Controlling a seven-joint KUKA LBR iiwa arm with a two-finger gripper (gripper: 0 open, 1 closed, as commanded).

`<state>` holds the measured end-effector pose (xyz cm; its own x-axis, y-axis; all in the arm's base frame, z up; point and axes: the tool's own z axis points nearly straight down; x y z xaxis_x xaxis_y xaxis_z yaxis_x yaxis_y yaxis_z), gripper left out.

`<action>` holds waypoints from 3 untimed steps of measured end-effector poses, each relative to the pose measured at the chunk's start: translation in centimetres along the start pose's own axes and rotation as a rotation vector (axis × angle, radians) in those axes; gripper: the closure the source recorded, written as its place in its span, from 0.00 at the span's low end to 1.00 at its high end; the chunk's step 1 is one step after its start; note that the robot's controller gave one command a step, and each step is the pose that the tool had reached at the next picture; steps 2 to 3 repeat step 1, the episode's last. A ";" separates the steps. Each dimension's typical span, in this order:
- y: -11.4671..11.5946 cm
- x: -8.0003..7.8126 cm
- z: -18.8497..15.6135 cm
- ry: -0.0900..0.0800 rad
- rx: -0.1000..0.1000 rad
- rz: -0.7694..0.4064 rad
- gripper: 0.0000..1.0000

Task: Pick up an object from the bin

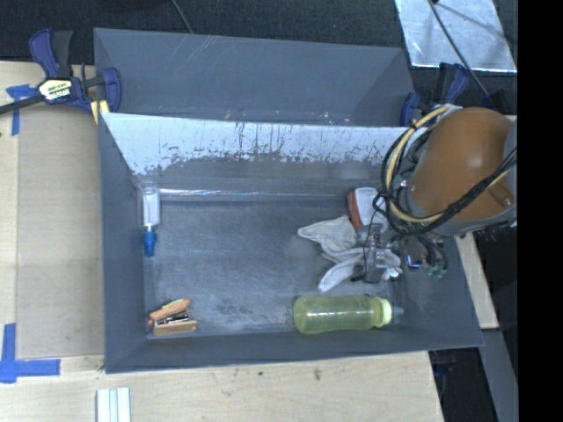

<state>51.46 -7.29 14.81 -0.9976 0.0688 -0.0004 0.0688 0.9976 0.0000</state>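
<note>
From where I stand, looking down into the grey bin [264, 77], the arm comes in from the right with its orange cover [457, 161] and a bundle of cables [400, 161] hanging above the near-right part of the floor. The pincer [374, 266] sits low, right at the edge of a crumpled white cloth [330, 234]. The cloth spreads away to the pincer's left and looks to be touching it. Whether the pincer is apart, together or clamped on the cloth I cannot tell, because the wrist and wiring crowd that spot. I judge the cloth to be the thing being gone for, since it lies closest and is soft and bunched, giving plenty of folds to pinch. Just below the pincer, along the near wall, a yellow-green bottle [341, 314] lies on its side, probably because it rolled there. Just above the pincer, partly under the cables, is a small red and white thing [359, 206] I cannot identify. Far to the pincer's left, against the opposite wall, are a clear tube with a blue tip [149, 222] and, nearer the front corner, an orange clip [172, 316]. By my count there is one of each, five things in all, lying well spread out rather than heaped.
</note>
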 end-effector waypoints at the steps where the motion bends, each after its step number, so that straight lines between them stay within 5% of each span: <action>1: 0.0 -0.1 -1.2 -0.002 0.000 0.001 1.00; 3: 0.0 -0.1 -1.2 -0.002 0.000 0.001 1.00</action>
